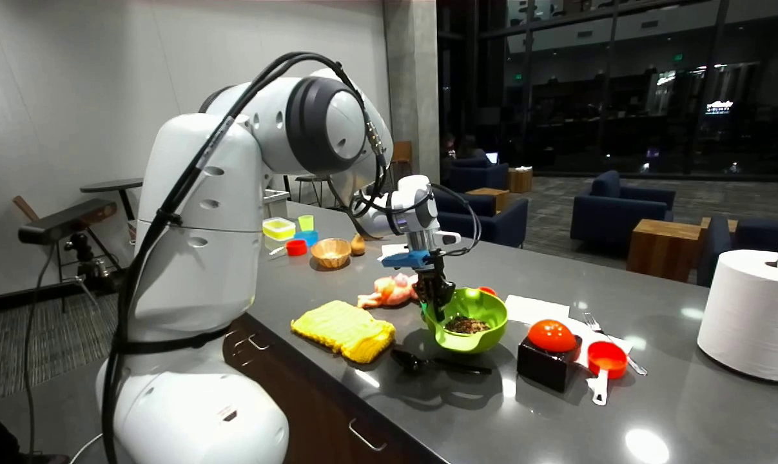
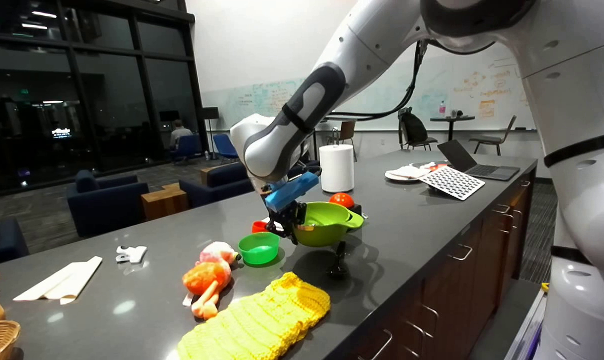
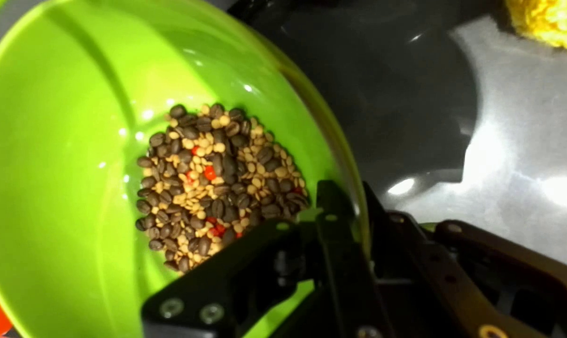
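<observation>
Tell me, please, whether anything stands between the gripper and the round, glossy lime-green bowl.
Nothing visible does: the black gripper is closed on the rim of the bowl, one finger inside and one outside. The brown beans and tan seeds lie inside it, not between the fingers.

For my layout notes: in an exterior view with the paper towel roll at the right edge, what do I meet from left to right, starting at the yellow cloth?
Yellow cloth, green bowl, orange dome on black block, red measuring cup, paper towel roll.
</observation>
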Controlling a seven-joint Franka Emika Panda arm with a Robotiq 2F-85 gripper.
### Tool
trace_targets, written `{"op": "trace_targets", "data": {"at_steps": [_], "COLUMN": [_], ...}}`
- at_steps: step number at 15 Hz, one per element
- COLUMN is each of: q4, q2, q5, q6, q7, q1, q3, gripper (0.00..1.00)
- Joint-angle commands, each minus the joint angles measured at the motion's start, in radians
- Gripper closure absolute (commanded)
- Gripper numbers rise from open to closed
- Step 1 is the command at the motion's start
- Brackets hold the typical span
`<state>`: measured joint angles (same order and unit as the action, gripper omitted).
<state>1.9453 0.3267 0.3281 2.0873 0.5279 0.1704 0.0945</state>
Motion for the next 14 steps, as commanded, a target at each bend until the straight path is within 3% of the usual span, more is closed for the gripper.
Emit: {"op": "trace_targets", "data": {"at_steps": [1, 13, 14], "q4": [-0.043, -0.099, -0.097], "q2": [0.035, 0.109, 0.107], "q5": [-0.015, -0.025, -0.025], "q6": [0.007, 0.047, 0.047], "q7": [-0.050, -0.098, -0.097], "q1": [0.009, 0.013, 0.013], "q3": [-0.032, -0.060, -0.061], "gripper": [0.97, 0.97, 0.87]}}
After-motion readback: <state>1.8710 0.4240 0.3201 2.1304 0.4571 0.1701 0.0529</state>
